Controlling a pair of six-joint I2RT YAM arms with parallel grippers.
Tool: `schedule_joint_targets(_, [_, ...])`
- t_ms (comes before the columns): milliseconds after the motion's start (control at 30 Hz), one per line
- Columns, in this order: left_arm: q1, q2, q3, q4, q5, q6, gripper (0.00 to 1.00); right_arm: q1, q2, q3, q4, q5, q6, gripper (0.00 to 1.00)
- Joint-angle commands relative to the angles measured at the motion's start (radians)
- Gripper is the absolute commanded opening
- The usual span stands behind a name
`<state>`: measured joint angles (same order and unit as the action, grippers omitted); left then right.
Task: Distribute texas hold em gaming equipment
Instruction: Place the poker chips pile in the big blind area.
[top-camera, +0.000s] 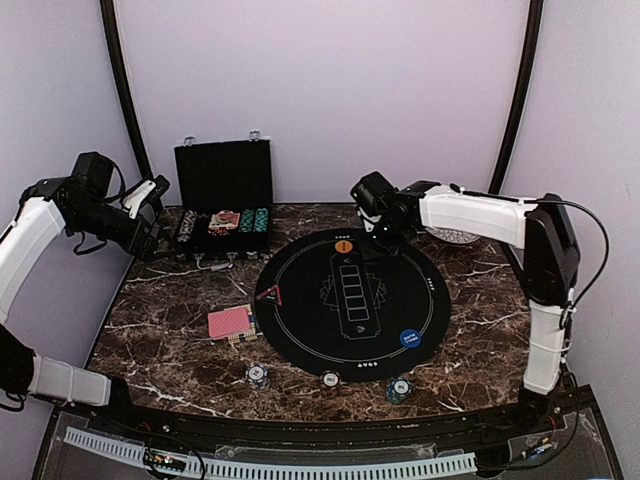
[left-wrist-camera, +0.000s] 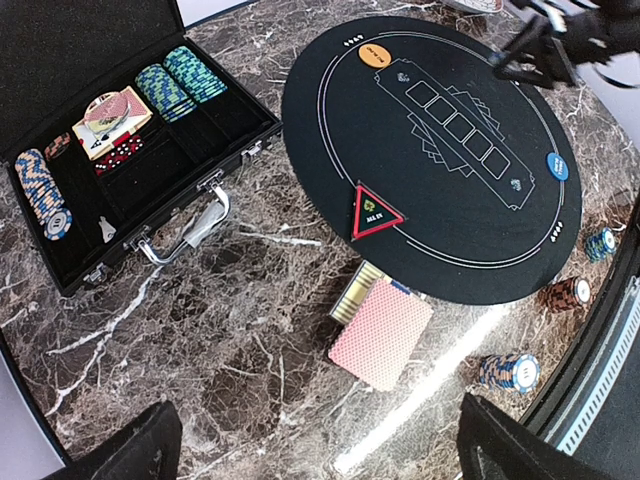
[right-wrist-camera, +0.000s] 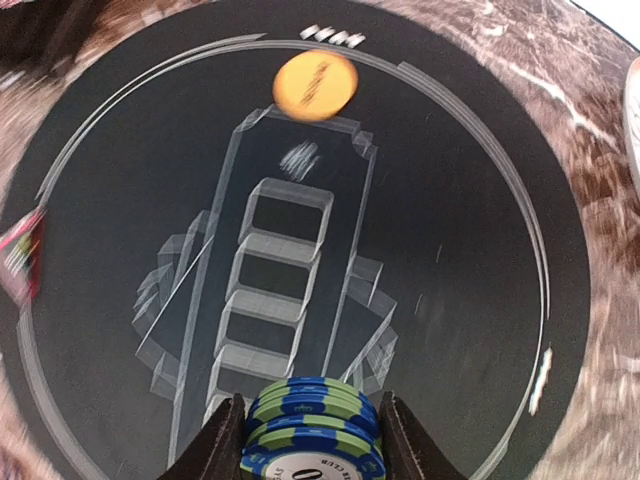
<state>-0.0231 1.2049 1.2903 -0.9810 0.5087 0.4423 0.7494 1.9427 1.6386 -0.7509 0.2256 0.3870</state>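
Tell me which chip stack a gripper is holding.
The green-and-blue stack, clamped in the right gripper over the black mat; the three other loose stacks stand free along the marble table's near edge.

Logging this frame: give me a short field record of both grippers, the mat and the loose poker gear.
left gripper: open, empty, raised beside the case
right gripper: shut on chip stack, above the mat
orange disc: on mat, far edge
blue disc: on mat, near right
card deck: face down, just left of mat
placed chip stacks: three, just outside mat's near rim
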Motion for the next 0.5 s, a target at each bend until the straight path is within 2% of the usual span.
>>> schedule_joint_targets(0, [-0.008, -0.042, 0.022, -0.036, -0.002, 0.014, 0.99, -0.080, 0.153, 0.162, 0.051, -0.006, -0.086, 0.02])
schedule_joint_targets(200, [-0.010, -0.051, 0.018, -0.047, -0.007, 0.020, 0.99, -0.139, 0.335, 0.319, 0.064, -0.047, -0.114, 0.04])
schedule_joint_targets(467, [-0.009, -0.048, 0.036, -0.055, -0.010, 0.023, 0.99, -0.175, 0.454, 0.421, 0.079, -0.091, -0.122, 0.12])
